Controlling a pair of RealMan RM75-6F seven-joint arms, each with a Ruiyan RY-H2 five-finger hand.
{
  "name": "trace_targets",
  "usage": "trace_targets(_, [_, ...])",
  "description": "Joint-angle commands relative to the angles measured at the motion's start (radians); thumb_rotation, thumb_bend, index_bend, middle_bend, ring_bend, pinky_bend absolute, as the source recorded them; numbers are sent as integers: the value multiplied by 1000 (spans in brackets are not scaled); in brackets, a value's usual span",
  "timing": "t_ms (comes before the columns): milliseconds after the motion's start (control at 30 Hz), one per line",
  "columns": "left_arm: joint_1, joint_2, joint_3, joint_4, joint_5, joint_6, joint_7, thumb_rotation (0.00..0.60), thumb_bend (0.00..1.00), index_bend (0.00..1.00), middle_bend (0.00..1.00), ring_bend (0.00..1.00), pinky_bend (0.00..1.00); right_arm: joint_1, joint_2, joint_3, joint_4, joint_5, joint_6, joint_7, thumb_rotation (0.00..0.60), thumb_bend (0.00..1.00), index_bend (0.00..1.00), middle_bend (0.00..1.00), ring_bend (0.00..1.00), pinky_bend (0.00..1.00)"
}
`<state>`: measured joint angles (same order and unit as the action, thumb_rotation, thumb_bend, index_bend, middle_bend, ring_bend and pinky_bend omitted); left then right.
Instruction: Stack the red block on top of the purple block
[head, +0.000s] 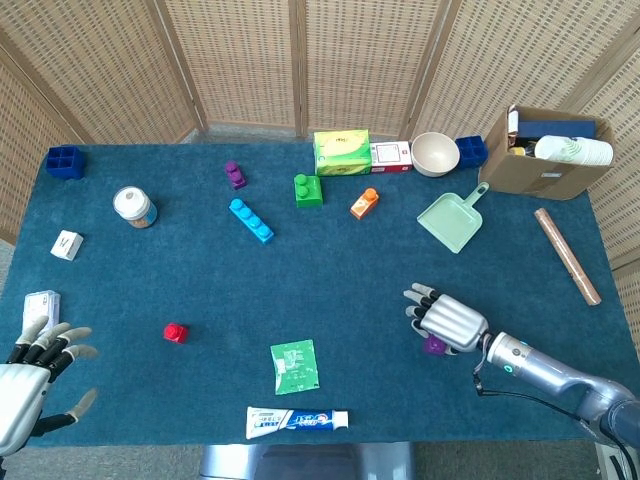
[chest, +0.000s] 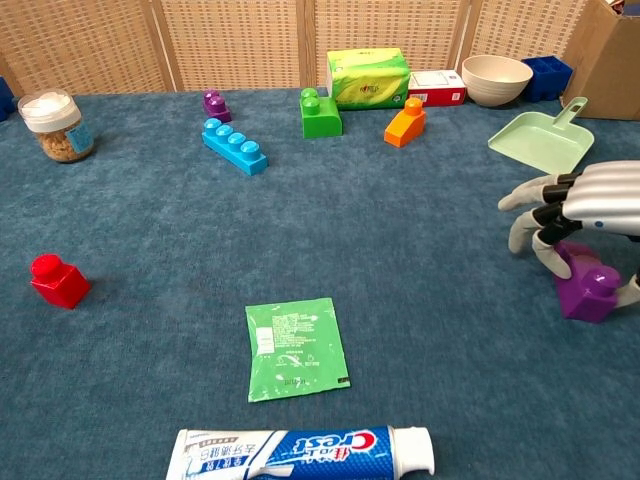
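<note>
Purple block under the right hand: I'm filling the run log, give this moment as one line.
right hand over purple block, grasp unclear | left hand open, idle | red block untouched | stack not done

Blue table (head: 330, 260), red block (head: 176, 333) at left, right hand (head: 447, 321) over purple block (head: 434, 346), left hand (head: 25, 385) spread at corner, toothpaste (head: 297, 420) near front edge

Left hand (head: 25, 392) raised at the near left corner, palm down, fingers spread apart, holding nothing. Right hand (head: 447, 321) reaching in from the right on a silver arm (head: 545, 369), fingers curled downward, thumb tucked low.
</note>
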<state>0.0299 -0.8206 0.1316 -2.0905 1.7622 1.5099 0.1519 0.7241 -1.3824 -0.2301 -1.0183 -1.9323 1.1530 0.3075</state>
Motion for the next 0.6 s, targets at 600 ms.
trace_targets(600, [-21, -17, -15, 41, -20, -25, -37, 530, 377, 346, 244, 170, 0, 42, 37, 59, -207, 69, -69, -99, 600, 0, 700, 317, 151, 134])
